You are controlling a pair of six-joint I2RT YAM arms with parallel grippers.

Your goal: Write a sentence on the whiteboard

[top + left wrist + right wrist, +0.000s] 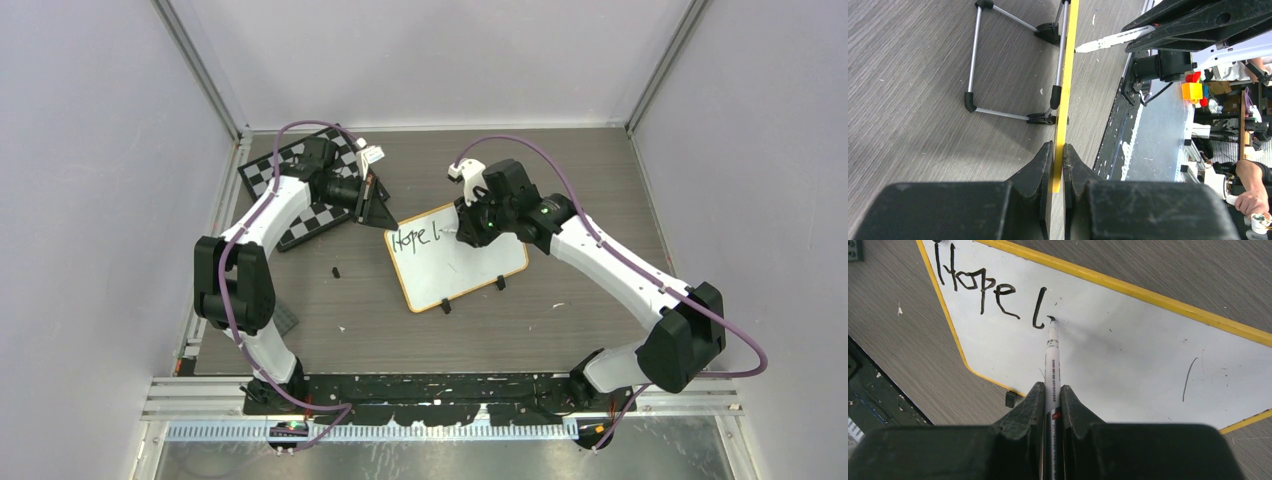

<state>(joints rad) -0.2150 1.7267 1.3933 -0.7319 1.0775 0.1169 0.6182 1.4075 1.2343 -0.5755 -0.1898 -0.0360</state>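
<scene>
Right hand (1052, 392) is clenching a marker (1052, 355), its tip touching the whiteboard (1118, 355) just after "Hope l". Left hand (1058, 155) is pinching the whiteboard's yellow rim. Whiteboard is sitting mid-tabletop (560, 320), with a chessboard (268, 178) at the far-left corner.

- A flat white rectangular whiteboard (470, 265) with a thin yellow-orange rim carries black handwritten lettering (415, 238) that reads "Hope l": a capital H, lower-case o, p and e, a gap, then one hooked stroke like an l.
- From above, these letters sit at the whiteboard's far left corner and run along its far edge.
- In the right wrist view the lettering (983, 287) is large and plain, with a small black hook mark just right of the last stroke.
- A slim white marker pen (1052, 357) bears a line of tiny dark print along its barrel and a red patch lower down, both too small to read.
- A thin dark slanted stroke (1189, 379) toward the whiteboard's other end forms no readable letter.
</scene>
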